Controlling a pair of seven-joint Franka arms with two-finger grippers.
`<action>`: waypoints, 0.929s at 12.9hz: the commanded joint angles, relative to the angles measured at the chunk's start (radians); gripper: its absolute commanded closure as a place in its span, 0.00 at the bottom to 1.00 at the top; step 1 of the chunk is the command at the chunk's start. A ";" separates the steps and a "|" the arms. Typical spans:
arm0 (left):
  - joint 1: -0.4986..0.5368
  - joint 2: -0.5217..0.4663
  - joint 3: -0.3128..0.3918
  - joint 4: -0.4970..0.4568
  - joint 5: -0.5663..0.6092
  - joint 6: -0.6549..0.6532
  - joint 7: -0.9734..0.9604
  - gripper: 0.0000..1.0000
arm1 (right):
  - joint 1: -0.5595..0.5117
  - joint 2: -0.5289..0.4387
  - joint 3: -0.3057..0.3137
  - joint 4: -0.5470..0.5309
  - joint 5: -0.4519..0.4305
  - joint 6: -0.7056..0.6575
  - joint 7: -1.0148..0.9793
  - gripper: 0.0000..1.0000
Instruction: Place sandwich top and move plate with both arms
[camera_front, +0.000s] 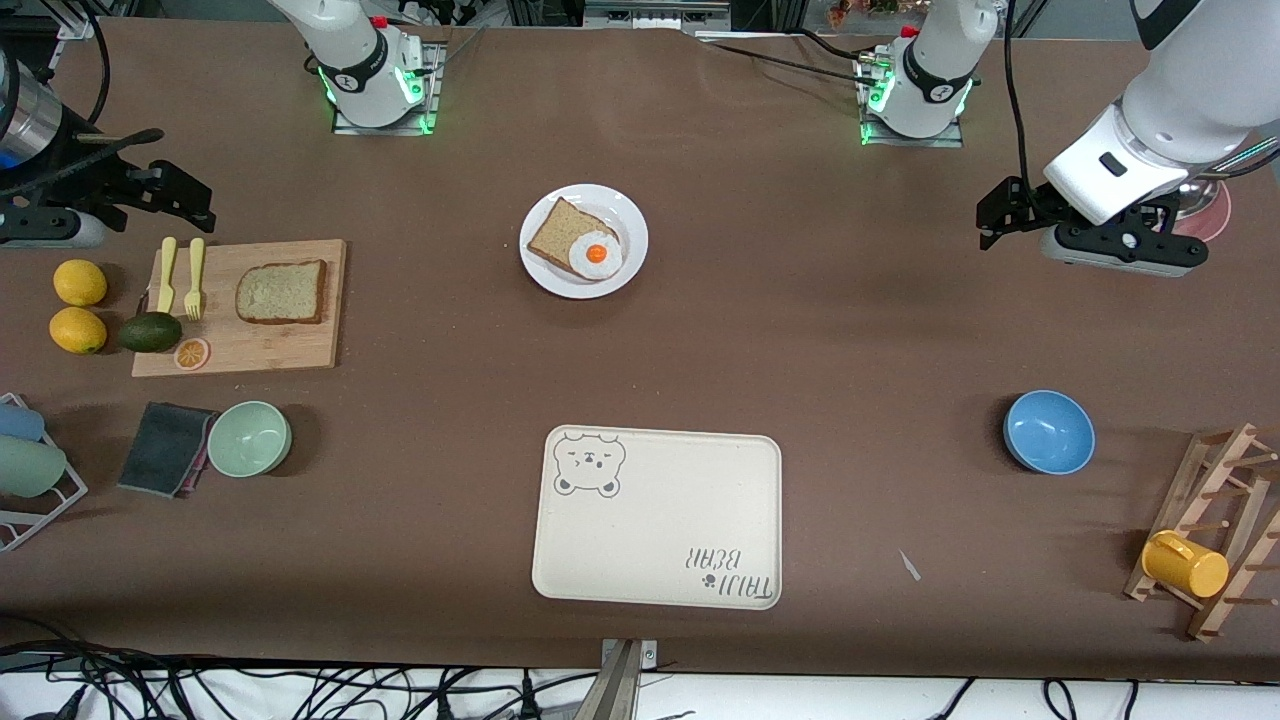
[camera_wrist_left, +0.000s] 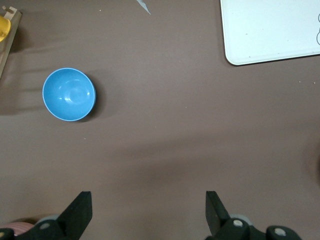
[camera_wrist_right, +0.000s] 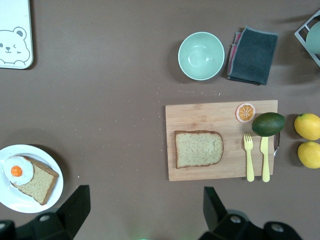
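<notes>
The sandwich top (camera_front: 281, 291) lies flat on a wooden cutting board (camera_front: 300, 345) toward the right arm's end of the table; it also shows in the right wrist view (camera_wrist_right: 198, 149). The white plate (camera_front: 630, 225) sits mid-table near the arm bases and holds a darker bread slice (camera_front: 553, 232) with a fried egg (camera_front: 596, 254) on it; the plate also shows in the right wrist view (camera_wrist_right: 15, 200). My right gripper (camera_front: 190, 200) is open and empty, up above the table beside the board. My left gripper (camera_front: 1000, 220) is open and empty, up at the left arm's end.
A yellow fork and knife, an avocado (camera_front: 150, 332) and an orange slice (camera_front: 191, 353) share the board; two lemons (camera_front: 79, 305) lie beside it. A green bowl (camera_front: 249, 438), dark cloth (camera_front: 165, 448), bear tray (camera_front: 655, 515), blue bowl (camera_front: 1048, 431) and a rack with a yellow mug (camera_front: 1185, 563) lie nearer the camera.
</notes>
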 joint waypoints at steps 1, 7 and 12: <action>0.005 0.008 -0.008 0.027 0.030 -0.024 -0.011 0.00 | -0.001 0.004 0.001 0.011 -0.013 -0.009 -0.008 0.00; 0.005 0.010 -0.008 0.027 0.030 -0.023 -0.013 0.00 | -0.001 0.004 0.001 0.011 -0.013 -0.009 -0.008 0.00; 0.005 0.011 -0.007 0.027 0.030 -0.023 -0.013 0.00 | -0.001 0.004 0.002 0.011 -0.012 -0.009 -0.008 0.00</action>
